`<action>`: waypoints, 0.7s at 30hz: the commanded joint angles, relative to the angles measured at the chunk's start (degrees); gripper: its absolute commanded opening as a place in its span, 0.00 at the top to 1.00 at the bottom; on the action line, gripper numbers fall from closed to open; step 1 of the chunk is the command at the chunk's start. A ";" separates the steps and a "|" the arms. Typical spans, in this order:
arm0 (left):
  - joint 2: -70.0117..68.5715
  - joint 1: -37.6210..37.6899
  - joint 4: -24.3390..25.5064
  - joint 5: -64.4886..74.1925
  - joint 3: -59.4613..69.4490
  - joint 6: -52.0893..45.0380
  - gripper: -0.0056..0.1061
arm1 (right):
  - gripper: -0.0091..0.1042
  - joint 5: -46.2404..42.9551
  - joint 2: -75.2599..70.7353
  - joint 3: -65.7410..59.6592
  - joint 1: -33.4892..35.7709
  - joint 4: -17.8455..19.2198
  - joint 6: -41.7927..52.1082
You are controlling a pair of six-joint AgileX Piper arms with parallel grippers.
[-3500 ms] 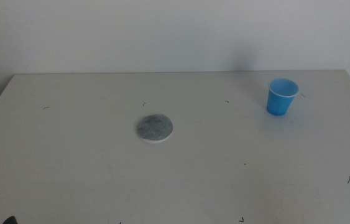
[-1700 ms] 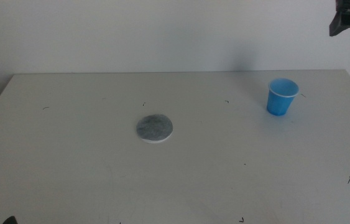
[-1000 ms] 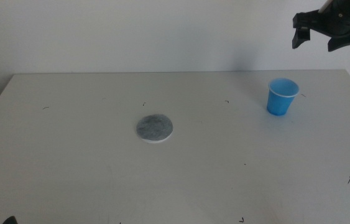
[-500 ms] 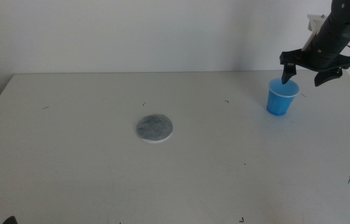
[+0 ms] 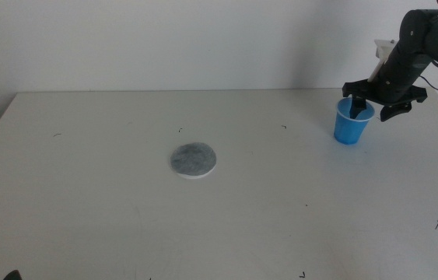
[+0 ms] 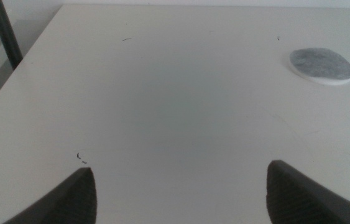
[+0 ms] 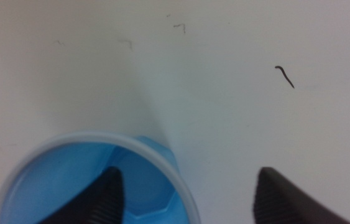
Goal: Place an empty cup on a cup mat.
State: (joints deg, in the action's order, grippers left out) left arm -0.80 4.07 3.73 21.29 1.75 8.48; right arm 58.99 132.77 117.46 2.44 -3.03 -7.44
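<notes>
Cup [image 5: 352,122] stands well apart from the cup mat [image 5: 194,159]; my right gripper [image 5: 373,108] has descended, jaws spread astride its rim, so grasp is imminent.

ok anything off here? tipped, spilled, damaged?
Nothing stands out. The cup stands upright and looks empty, far from the cup mat, which lies flat on the table. The right gripper is open, one of its fingers inside the rim, the other outside. The left gripper waits, open.
</notes>
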 commanded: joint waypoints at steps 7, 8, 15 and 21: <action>-0.74 -0.06 0.02 -3.78 -0.34 0.61 0.01 | 0.88 -2.84 -4.06 1.88 0.05 0.71 0.54; -0.74 -0.06 0.02 -3.78 -0.34 0.61 0.01 | 0.93 -2.55 -4.06 1.88 0.05 0.71 0.69; -0.74 -0.06 0.02 -3.78 -0.34 0.61 0.01 | 0.93 -0.12 -7.37 1.88 0.90 0.23 0.79; -0.74 -0.06 0.02 -3.78 -0.34 0.61 0.01 | 0.93 0.56 -13.13 1.88 2.85 -1.45 0.79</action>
State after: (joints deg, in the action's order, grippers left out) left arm -0.80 4.07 3.73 21.29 1.75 8.48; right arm 60.77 125.51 117.46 4.85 -3.77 -7.19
